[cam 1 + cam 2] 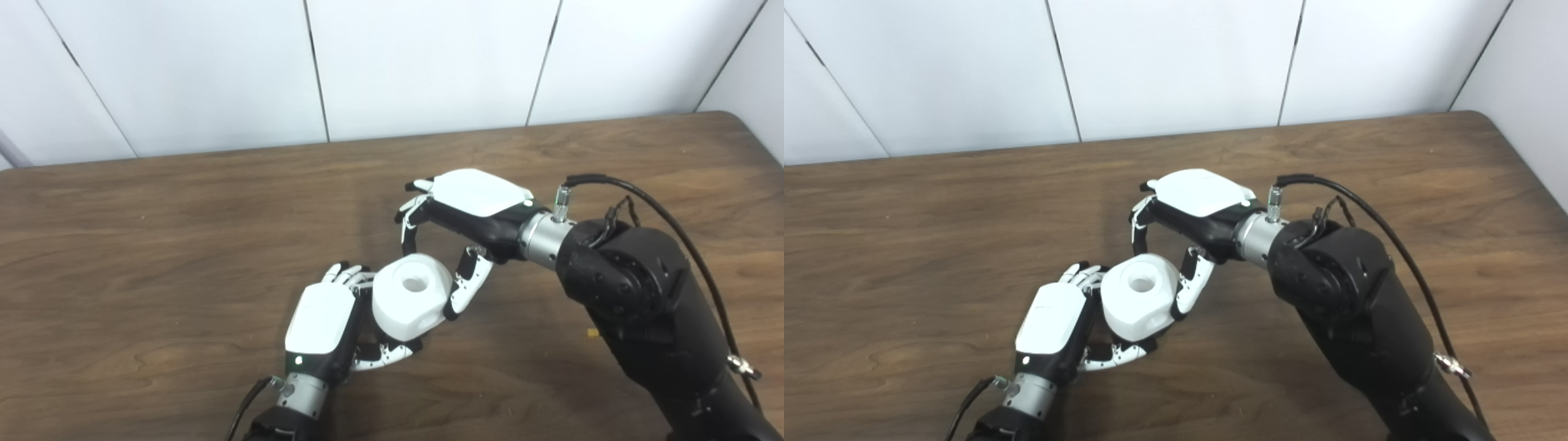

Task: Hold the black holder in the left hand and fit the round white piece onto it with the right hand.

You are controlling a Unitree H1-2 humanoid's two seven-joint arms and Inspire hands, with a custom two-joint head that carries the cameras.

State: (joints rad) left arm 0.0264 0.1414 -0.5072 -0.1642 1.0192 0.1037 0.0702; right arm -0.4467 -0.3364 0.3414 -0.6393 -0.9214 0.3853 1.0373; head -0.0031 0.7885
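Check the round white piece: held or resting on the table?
Held: the round white piece sits between the left hand and right hand.

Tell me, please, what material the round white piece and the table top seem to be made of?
The round white piece looks like matte plastic, perhaps printed: an even white, flat facets, soft highlights and a clean central hole. The table top looks like dark wood or a wood-pattern laminate: grain lines run along it with a dull sheen; the pictures cannot settle which.
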